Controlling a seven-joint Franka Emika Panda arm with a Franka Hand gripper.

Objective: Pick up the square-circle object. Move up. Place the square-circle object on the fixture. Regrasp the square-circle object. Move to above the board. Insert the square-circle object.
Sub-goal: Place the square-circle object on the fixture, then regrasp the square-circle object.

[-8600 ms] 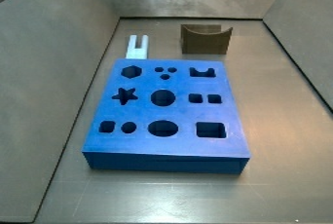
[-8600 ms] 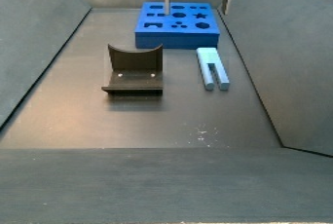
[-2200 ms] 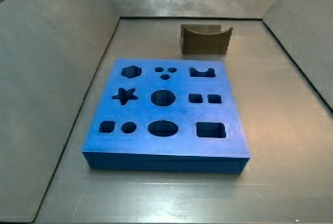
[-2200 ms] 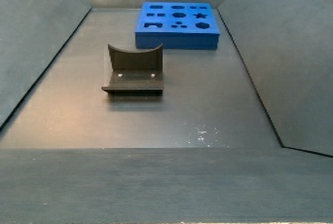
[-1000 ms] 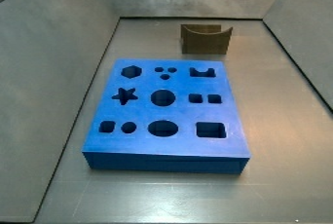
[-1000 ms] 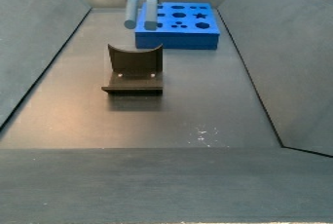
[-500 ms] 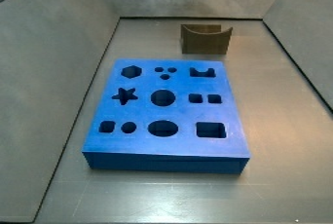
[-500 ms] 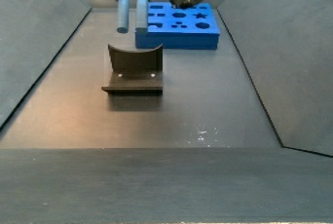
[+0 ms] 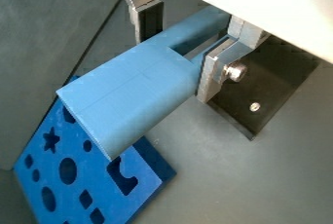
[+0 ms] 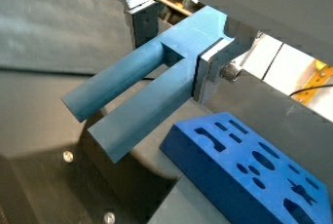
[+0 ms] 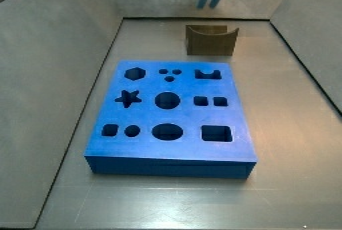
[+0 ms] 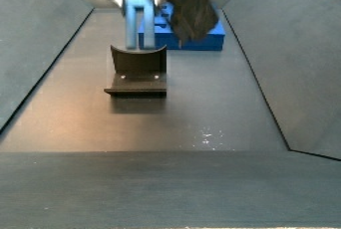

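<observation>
Where grey walls slope down to a dark floor (image 12: 173, 153), one blue board (image 11: 170, 114) and one fixture (image 12: 138, 74) stand apart. Over the fixture, the gripper (image 9: 186, 35) clamps the single square-circle object (image 9: 136, 87).

Blue square-circle object (image 9: 136, 90) upright in fingers (image 9: 216, 70), above fixture (image 12: 136, 72).

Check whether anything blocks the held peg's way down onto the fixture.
Nothing visible does. The gripper holds the square-circle object just above the fixture; in a side view its lower end hangs at the open notch, with the blue board close by.
</observation>
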